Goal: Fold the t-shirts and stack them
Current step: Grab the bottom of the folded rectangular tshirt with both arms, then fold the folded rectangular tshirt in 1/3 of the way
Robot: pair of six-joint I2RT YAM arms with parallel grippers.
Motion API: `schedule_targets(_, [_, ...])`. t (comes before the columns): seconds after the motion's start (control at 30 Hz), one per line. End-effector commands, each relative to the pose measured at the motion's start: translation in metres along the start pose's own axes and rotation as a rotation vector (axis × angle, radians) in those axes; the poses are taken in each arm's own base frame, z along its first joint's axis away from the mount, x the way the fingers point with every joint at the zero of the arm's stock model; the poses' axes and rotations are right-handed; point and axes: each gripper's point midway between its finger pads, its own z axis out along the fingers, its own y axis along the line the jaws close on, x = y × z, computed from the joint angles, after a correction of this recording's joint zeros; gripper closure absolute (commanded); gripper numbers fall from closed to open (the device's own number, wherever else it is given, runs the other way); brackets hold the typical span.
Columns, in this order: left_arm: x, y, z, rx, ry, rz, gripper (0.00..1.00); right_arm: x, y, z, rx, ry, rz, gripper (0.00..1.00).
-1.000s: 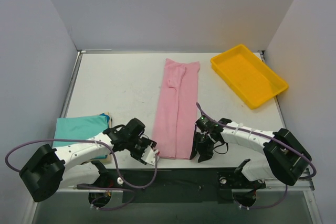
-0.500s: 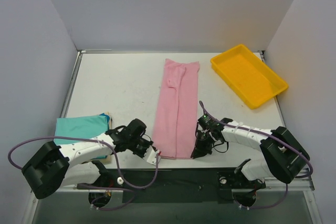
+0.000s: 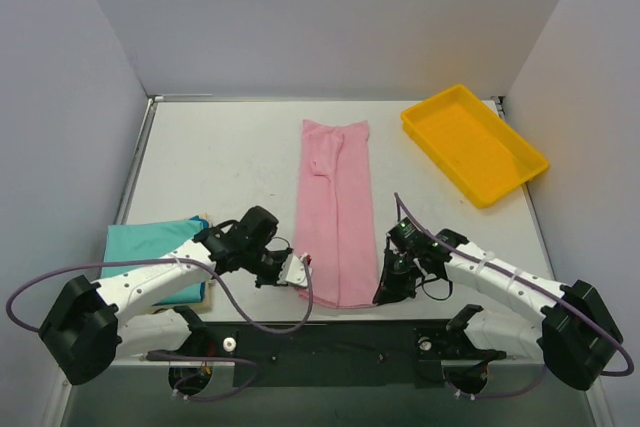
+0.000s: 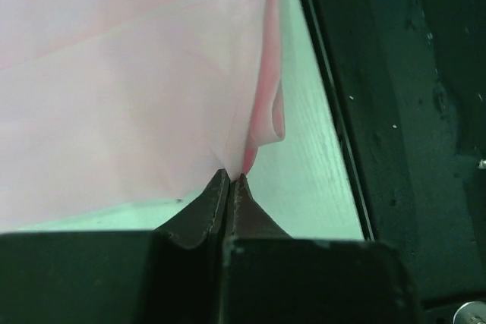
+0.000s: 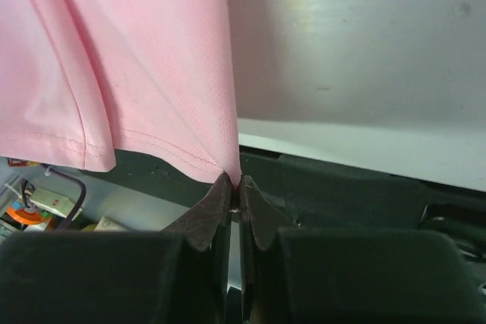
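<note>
Two end effectors: I had both closed on the near end of the pink t-shirt (image 3: 335,207), one at each corner of its hem.
Left end effector (image 4: 229,180): jaws pressed fully together, with a small fold of pink cloth nipped at the tips at the near-left hem corner.
Right end effector (image 5: 234,181): jaws likewise together, holding the near-right hem corner raised over the near edge of the surface (image 3: 220,167).
Pink t-shirt: a long narrow strip, folded lengthwise, that ran down the middle from close to the far edge to the near edge.
Teal t-shirt (image 3: 150,245): folded at the near-left corner, partly under my left arm.
Handling: I judged the cloth light, limp and thin. It would sag between the two holds and could slip from so slight a pinch, so the corners needed every layer caught.
Room: the surface lay bare on both sides of the strip. The yellow tray (image 3: 430,100) sat at the far-right corner, well apart. The near edge dropped away just under the hem.
</note>
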Motion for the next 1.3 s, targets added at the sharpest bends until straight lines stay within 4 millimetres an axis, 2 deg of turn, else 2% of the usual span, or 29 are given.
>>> schedule_targets(0.0, [-0.031, 0.019, -0.021, -0.021, -0.099, -0.138, 1.0, 0.001, 0.006, -0.022, 0.036, 0.028, -0.038, 1.0])
schedule_targets(0.13, [-0.028, 0.051, -0.032, -0.133, -0.11, -0.207, 1.0, -0.025, 0.027, -0.039, 0.004, 0.004, -0.061, 1.0])
schedule_targets(0.23, [-0.035, 0.072, -0.039, -0.193, -0.122, -0.238, 1.0, -0.054, 0.036, -0.047, -0.022, -0.023, -0.056, 1.0])
schedule_targets(0.27, [-0.036, 0.079, -0.037, -0.202, -0.127, -0.261, 1.0, -0.066, 0.045, -0.054, -0.039, -0.048, -0.068, 1.0])
schedule_targets(0.3, [-0.04, 0.087, -0.04, -0.222, -0.137, -0.266, 1.0, -0.076, 0.044, -0.052, -0.027, -0.042, -0.067, 1.0])
schedule_targets(0.33, [-0.043, 0.104, -0.041, -0.267, -0.15, -0.291, 1.0, -0.09, 0.053, -0.059, -0.048, -0.067, -0.073, 1.0])
schedule_targets(0.37, [-0.041, 0.114, -0.043, -0.307, -0.144, -0.314, 1.0, -0.097, 0.052, -0.053, -0.029, -0.05, -0.083, 1.0])
schedule_targets(0.4, [-0.042, 0.131, -0.046, -0.358, -0.163, -0.331, 1.0, -0.11, 0.059, -0.057, -0.04, -0.068, -0.089, 1.0])
schedule_targets(0.5, [-0.037, 0.164, -0.059, -0.47, -0.159, -0.347, 1.0, -0.14, 0.062, -0.05, -0.023, -0.062, -0.087, 1.0])
schedule_targets(0.6, [-0.029, 0.191, -0.071, -0.556, -0.15, -0.364, 1.0, -0.172, 0.071, -0.058, -0.043, -0.106, -0.081, 1.0])
schedule_targets(0.63, [-0.026, 0.197, -0.07, -0.571, -0.146, -0.365, 1.0, -0.176, 0.071, -0.055, -0.039, -0.097, -0.075, 1.0])
schedule_targets(0.67, [-0.027, 0.203, -0.074, -0.584, -0.151, -0.36, 1.0, -0.187, 0.077, -0.061, -0.059, -0.115, -0.078, 1.0])
schedule_targets(0.7, [-0.025, 0.208, -0.071, -0.592, -0.151, -0.359, 1.0, -0.191, 0.076, -0.056, -0.055, -0.105, -0.072, 1.0])
schedule_targets(0.77, [-0.022, 0.219, -0.069, -0.618, -0.153, -0.368, 1.0, -0.21, 0.084, -0.06, -0.071, -0.128, -0.072, 1.0])
schedule_targets(0.9, [-0.013, 0.239, -0.068, -0.656, -0.15, -0.378, 1.0, -0.233, 0.087, -0.057, -0.082, -0.133, -0.05, 1.0])
schedule_targets(1.1, [0.001, 0.267, -0.067, -0.712, -0.122, -0.371, 1.0, -0.255, 0.088, -0.047, -0.101, -0.109, -0.034, 1.0])
schedule_targets(1.27, [0.006, 0.277, -0.059, -0.702, -0.099, -0.381, 1.0, -0.273, 0.079, -0.045, -0.08, -0.133, -0.006, 1.0])
